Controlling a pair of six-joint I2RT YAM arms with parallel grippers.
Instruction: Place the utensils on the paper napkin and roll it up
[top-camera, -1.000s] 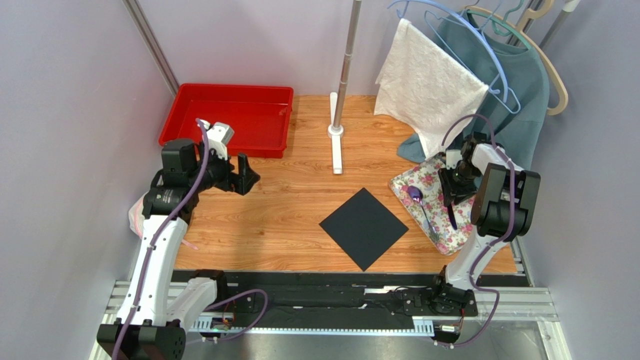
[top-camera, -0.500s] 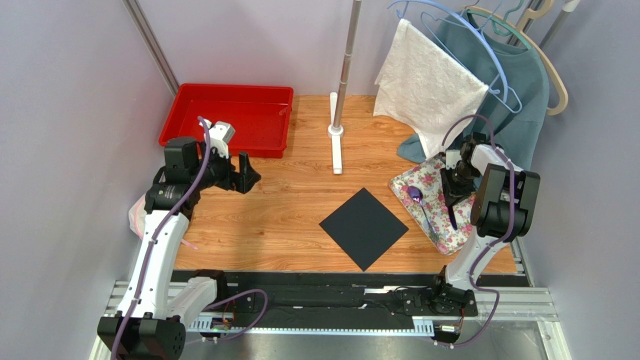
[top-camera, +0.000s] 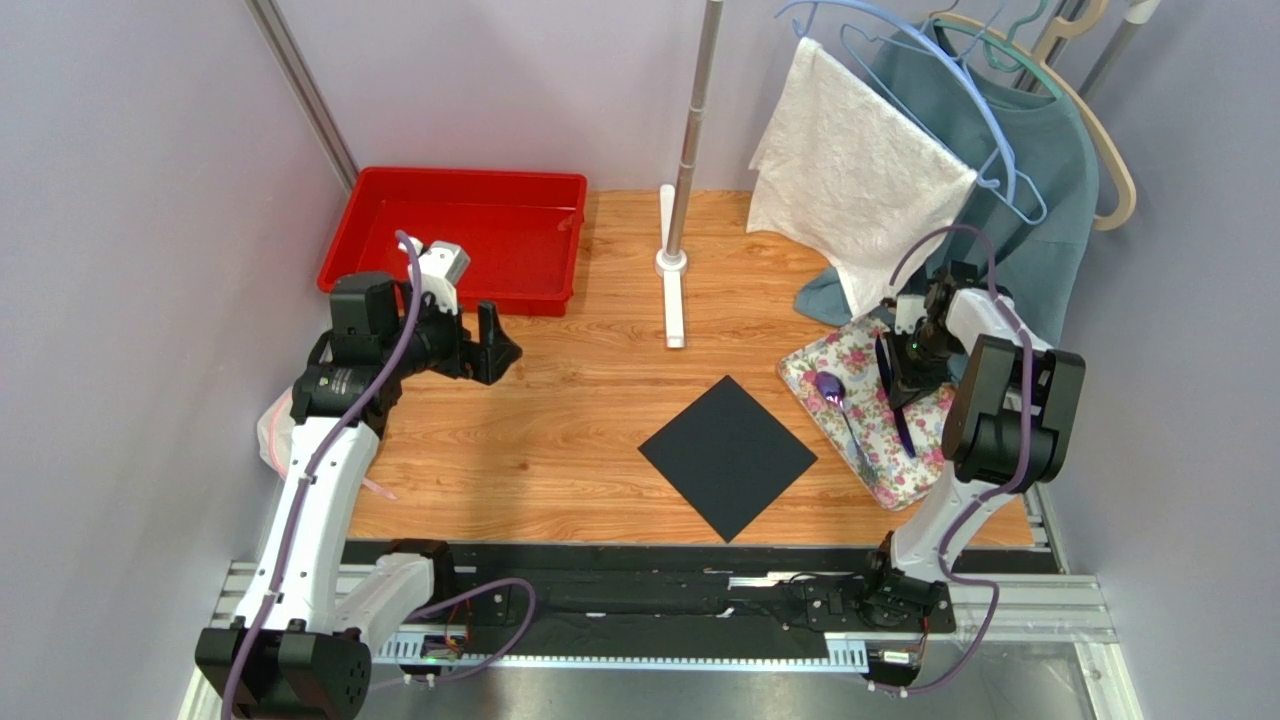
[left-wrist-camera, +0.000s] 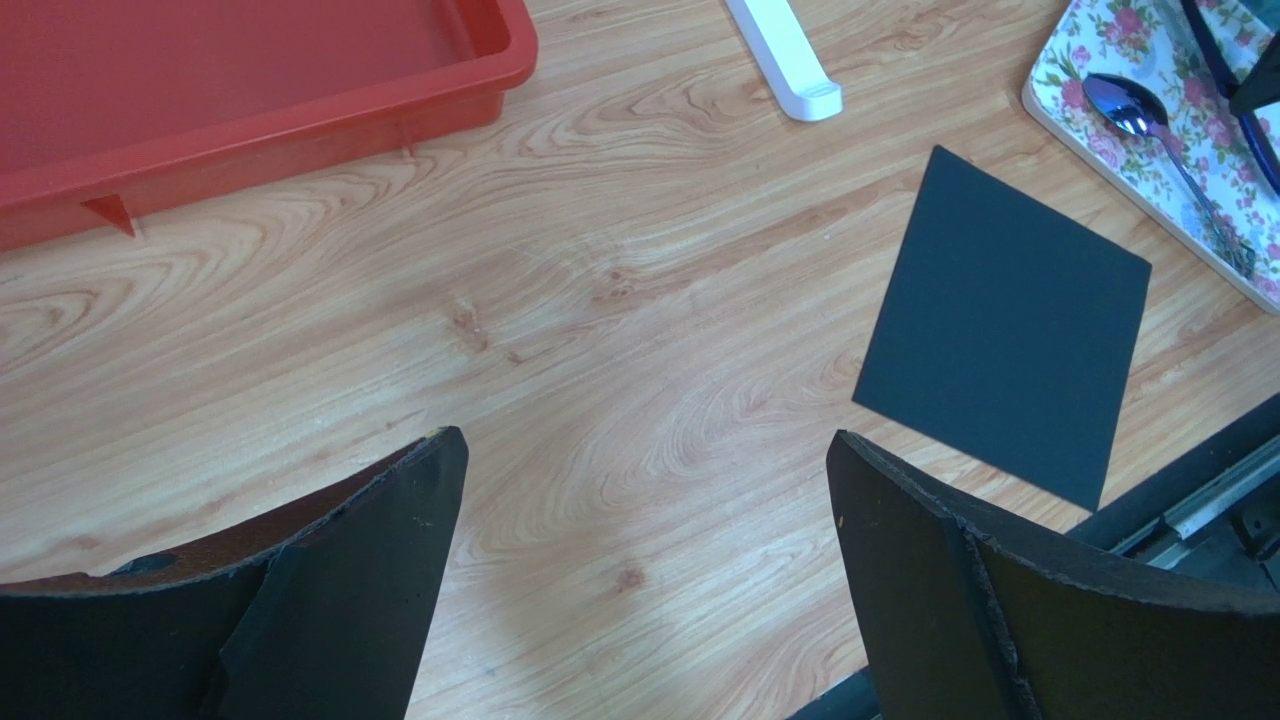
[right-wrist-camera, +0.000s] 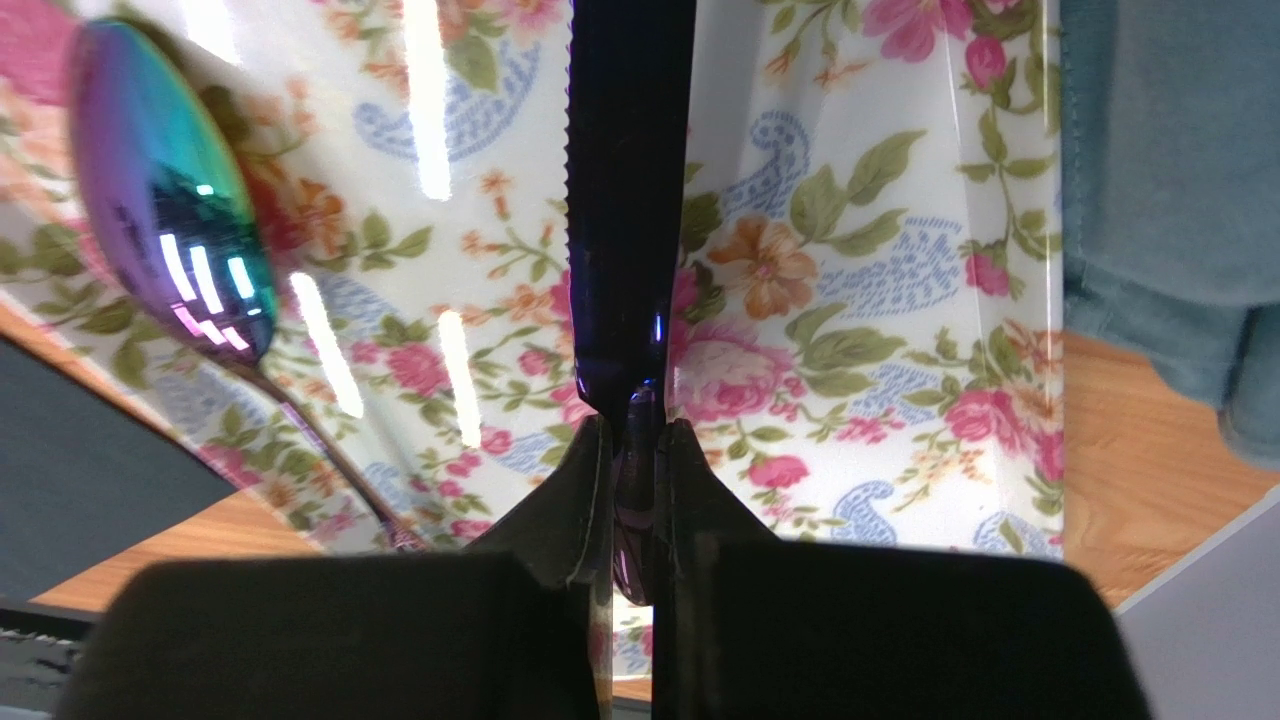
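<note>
Right arm (top-camera: 1004, 402): we see it folded over the tray (right-wrist-camera: 842, 300), right gripper (right-wrist-camera: 634, 435) clamped on 1 knife (right-wrist-camera: 631, 195).
Left arm (top-camera: 323, 480): poised above the table (left-wrist-camera: 601, 300), left gripper (left-wrist-camera: 643, 450) jaws wide apart.

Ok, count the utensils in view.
2. A shiny iridescent spoon lies on the floral-patterned tray; a dark serrated knife is clamped in the right tool over that tray. More may be hidden under the arm.
</note>
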